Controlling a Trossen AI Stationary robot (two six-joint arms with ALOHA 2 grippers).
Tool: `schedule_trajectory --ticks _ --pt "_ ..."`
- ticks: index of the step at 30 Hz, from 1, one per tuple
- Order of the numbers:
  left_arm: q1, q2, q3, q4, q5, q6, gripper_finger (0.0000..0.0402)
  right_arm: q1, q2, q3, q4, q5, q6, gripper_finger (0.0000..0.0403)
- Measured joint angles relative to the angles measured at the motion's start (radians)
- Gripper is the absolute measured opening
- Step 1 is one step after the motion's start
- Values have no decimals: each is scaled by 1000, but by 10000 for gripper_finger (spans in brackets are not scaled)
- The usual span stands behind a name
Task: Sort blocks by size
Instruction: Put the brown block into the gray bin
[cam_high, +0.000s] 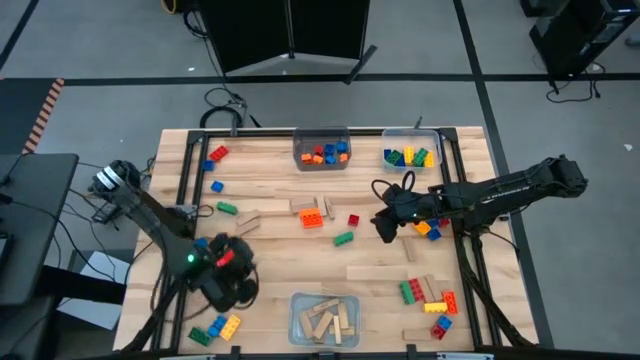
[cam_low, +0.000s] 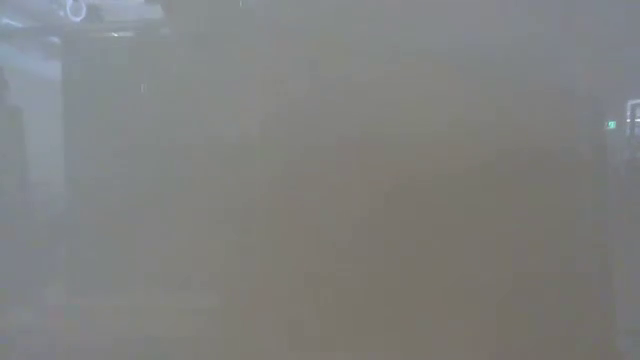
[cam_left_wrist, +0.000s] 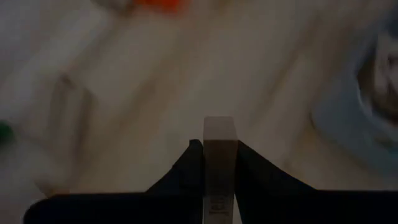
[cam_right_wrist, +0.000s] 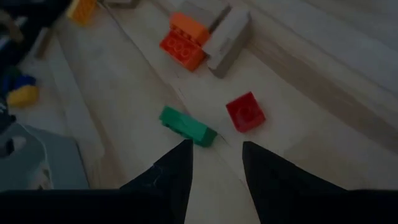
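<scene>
- Two arms are over your table (cam_high: 270, 255): your left gripper (cam_left_wrist: 219, 163) is held up near the front-left of the table, and your right gripper (cam_right_wrist: 216, 154) hovers right of centre.
- Your left gripper is clenched on a tan wooden block (cam_left_wrist: 219, 146); the left wrist view shows the block standing on end, pinched between the two dark fingers (cam_left_wrist: 186, 171).
- Your right gripper's fingers stand apart with nothing between them; in the right wrist view a green brick (cam_right_wrist: 187, 126) lies just ahead of the fingertips and a red brick (cam_right_wrist: 245, 112) lies near it.
- Beyond those you see an orange brick (cam_right_wrist: 185, 42) touching a wooden block (cam_right_wrist: 229, 38).
- Three clear bins hold sorted pieces: the front bin (cam_high: 296, 318) holds wooden blocks, the back-centre bin (cam_high: 300, 158) holds orange, blue and red bricks, and the back-right bin (cam_high: 436, 146) holds green, yellow and blue bricks.
- Loose blocks remain scattered: a red and a blue brick at the back-left, blue, green and yellow bricks (cam_high: 216, 328) at the front-left, and a mixed cluster (cam_high: 430, 300) at the front-right.
- Your low view is fogged over and tells you nothing of the blocks.
</scene>
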Motion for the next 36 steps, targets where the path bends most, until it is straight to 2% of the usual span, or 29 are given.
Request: schedule_trajectory --ticks 6,9,13,17,24,29,36 --pt "166 -43 34 40 -129 278 65 5 7 0 13 3 -88 154" --pt "263 -43 45 191 -142 478 73 8 13 0 56 3 -98 154" --pt "378 -42 48 502 -113 767 72 8 13 0 141 2 -97 154" --pt "486 -42 48 731 -53 936 68 9 13 0 242 -21 -138 155" --pt "606 -17 48 898 152 991 68 31 14 0 437 -22 -248 175" --pt "622 51 49 1067 208 1047 68 34 41 1 586 -22 -290 200" --pt "628 154 49 1272 212 1048 68 35 133 0 696 -30 -299 218"
